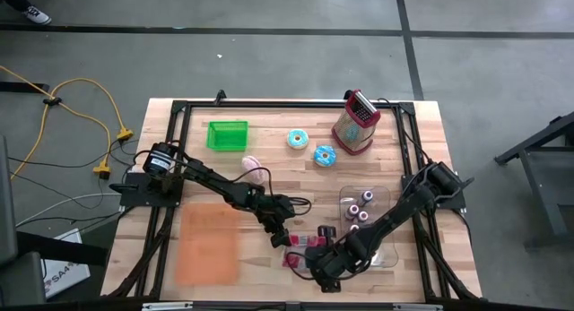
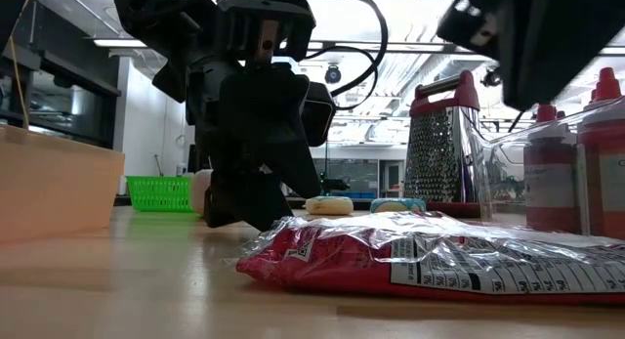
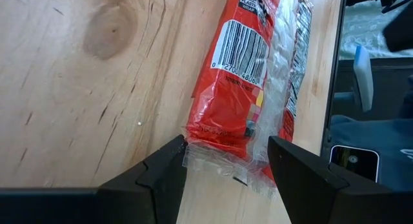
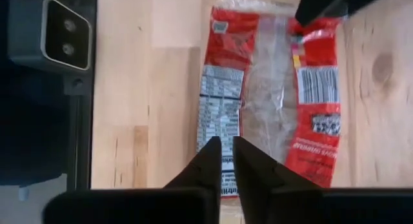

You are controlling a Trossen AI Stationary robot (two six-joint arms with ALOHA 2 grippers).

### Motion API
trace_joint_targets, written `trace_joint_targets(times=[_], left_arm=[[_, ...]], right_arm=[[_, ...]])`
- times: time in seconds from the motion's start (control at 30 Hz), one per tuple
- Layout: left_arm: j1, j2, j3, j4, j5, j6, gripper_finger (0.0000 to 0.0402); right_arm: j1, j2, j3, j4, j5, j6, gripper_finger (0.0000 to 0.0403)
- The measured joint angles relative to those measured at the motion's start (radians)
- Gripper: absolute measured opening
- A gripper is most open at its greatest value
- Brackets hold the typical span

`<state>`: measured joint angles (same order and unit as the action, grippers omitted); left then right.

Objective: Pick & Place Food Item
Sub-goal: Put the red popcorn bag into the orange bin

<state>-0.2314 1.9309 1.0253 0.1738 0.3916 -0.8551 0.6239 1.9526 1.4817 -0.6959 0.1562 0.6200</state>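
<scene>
Wooden table: overhead partly hides red packet; wrist views show left gripper jaws wide, right gripper jaws nearly closed.

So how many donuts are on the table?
2. A blue-iced donut sits right of the green basket; a second blue one lies beside it, nearer the grater. None seems hidden.

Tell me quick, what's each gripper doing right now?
Left gripper: open, straddling the end of the red snack packet.
Right gripper: nearly closed, above the packet.
</scene>
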Motion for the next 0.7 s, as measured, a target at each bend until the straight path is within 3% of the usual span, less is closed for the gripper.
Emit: trace_joint_targets(times=[0.13,0.37,0.7], left_arm=[[0.0,0.0,0.0,0.0,0.0,0.0,0.0209],[-0.001,0.0,0.0,0.0,0.0,-0.005,0.0209],[-0.001,0.0,0.0,0.001,0.001,-0.007,0.0209]], right_arm=[[0.0,0.0,-0.034,0.016,0.002,0.045,0.0005],[0.0,0.0,-0.106,0.091,-0.004,0.103,0.0002],[0.001,0.001,-0.108,0.1,-0.014,0.141,0.0002]])
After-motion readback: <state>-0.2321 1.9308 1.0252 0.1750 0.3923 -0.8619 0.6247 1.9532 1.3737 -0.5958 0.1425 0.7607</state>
